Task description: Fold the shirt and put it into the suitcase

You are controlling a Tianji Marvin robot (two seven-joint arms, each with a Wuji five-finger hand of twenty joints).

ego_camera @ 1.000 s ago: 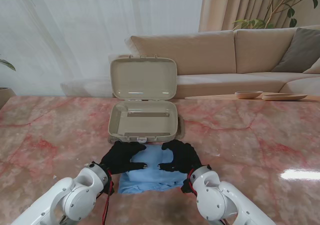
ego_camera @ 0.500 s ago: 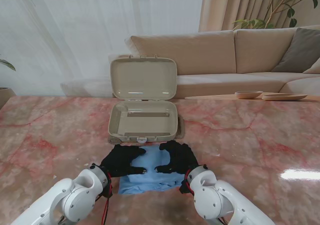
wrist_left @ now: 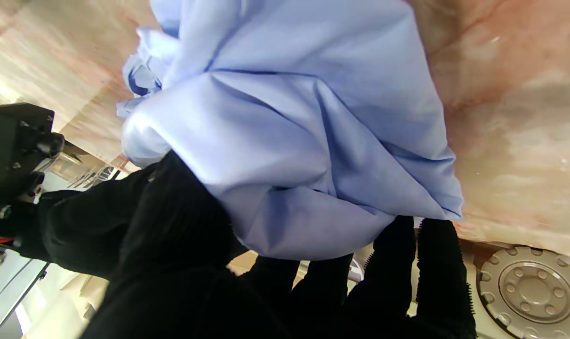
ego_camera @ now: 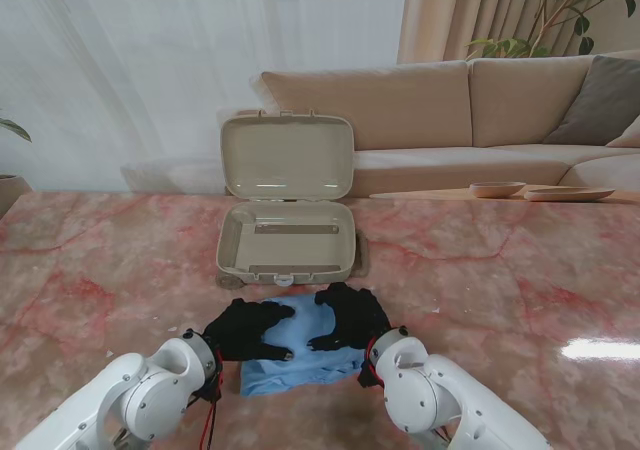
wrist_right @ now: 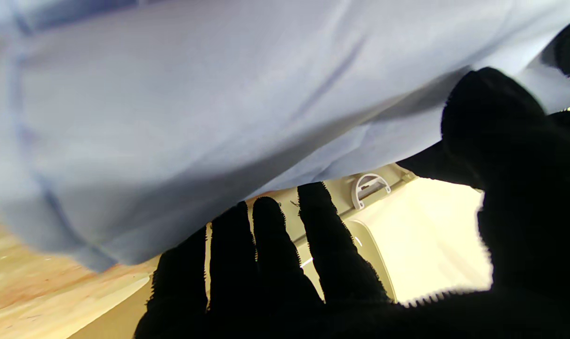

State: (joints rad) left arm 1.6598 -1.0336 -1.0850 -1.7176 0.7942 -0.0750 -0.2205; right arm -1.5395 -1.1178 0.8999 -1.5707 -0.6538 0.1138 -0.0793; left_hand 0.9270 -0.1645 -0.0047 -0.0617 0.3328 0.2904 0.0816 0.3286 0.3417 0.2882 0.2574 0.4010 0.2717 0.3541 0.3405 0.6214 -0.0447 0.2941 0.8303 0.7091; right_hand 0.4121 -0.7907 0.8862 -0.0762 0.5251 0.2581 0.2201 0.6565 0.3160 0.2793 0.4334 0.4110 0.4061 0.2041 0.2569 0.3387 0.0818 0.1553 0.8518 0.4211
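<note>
Blue shirt (ego_camera: 295, 355) lay bundled on the table (ego_camera: 500, 270), just at 6 o'clock of the open suitcase (ego_camera: 288, 242). Left hand (ego_camera: 245, 328) and right hand (ego_camera: 345, 315) both gripped the shirt. Best lifted level, both hands together, clearing the front rim.

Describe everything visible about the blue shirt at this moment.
The shirt is light blue, thin woven-looking cloth, bunched into a creased, roughly folded bundle. It lies on the marble table just nearer to me than the open suitcase. The left hand and right hand grip its two sides.
</note>
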